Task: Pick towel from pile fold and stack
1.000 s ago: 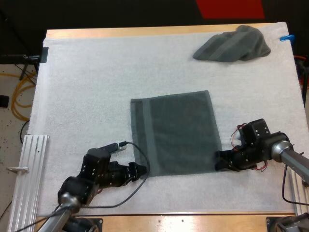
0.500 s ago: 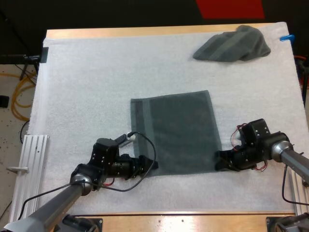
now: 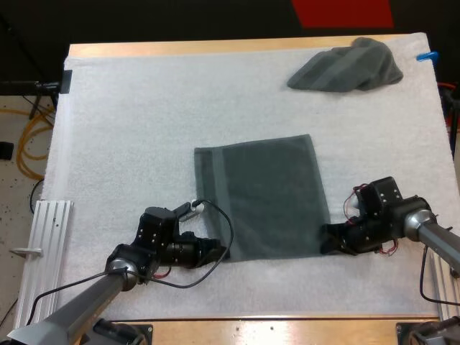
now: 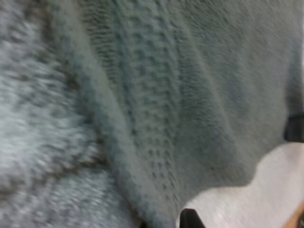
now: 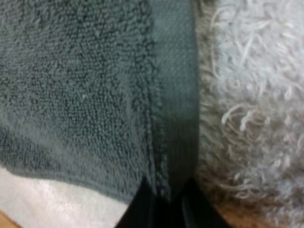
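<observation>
Now the right gripper [image 3: 328, 241] is clamped on the flat towel's [image 3: 266, 194] lower-right corner, center frame on the white mat [image 3: 129, 144]. The left gripper [image 3: 218, 250] is at its lower-left corner, gripping it. The crumpled towel [image 3: 346, 66] sits upper right.

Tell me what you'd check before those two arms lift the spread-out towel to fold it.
1. Right end effector pinches the flat towel at its near right corner: ok.
2. Left end effector sits at the near left corner: ok.
3. Left end effector actually grips the cloth: ok.
4. Flat towel lies smooth on the mat: ok.
5. Crumpled towel lies apart at the far right, clear of the fold: ok.
</observation>
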